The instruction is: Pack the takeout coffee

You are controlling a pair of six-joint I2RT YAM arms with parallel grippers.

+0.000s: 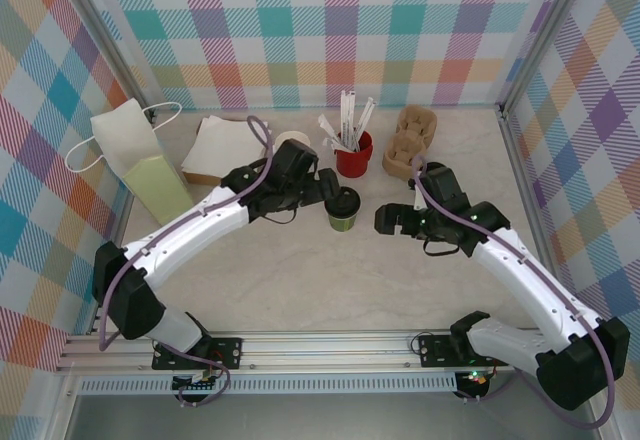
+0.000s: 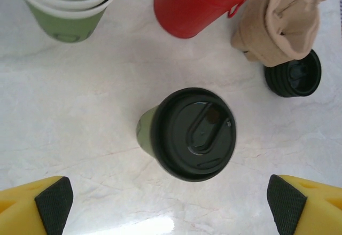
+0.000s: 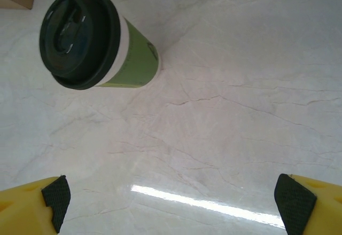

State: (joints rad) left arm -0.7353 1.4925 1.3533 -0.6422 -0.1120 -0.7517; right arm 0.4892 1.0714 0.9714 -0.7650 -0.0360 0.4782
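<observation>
The takeout coffee (image 1: pixel 343 208), an olive-green paper cup with a black lid, stands upright on the marble table near its middle. My left gripper (image 1: pixel 328 192) hovers just left of it, open. In the left wrist view the cup (image 2: pixel 188 133) sits ahead of the wide-spread gripper (image 2: pixel 170 203), with nothing between the pads (image 2: pixel 53 203). My right gripper (image 1: pixel 383 222) is a short way right of the cup, also open. The right wrist view has the cup (image 3: pixel 91 40) at the upper left, clear of that gripper (image 3: pixel 175 200).
Behind the cup stand a red cup of white stirrers (image 1: pixel 353 155), a brown cardboard carrier (image 1: pixel 408 140) and stacked paper cups (image 2: pixel 67 5). A stack of black lids (image 2: pixel 294 75) lies by the carrier. A white paper bag (image 1: pixel 130 150) and flat paper goods (image 1: pixel 215 150) sit at back left.
</observation>
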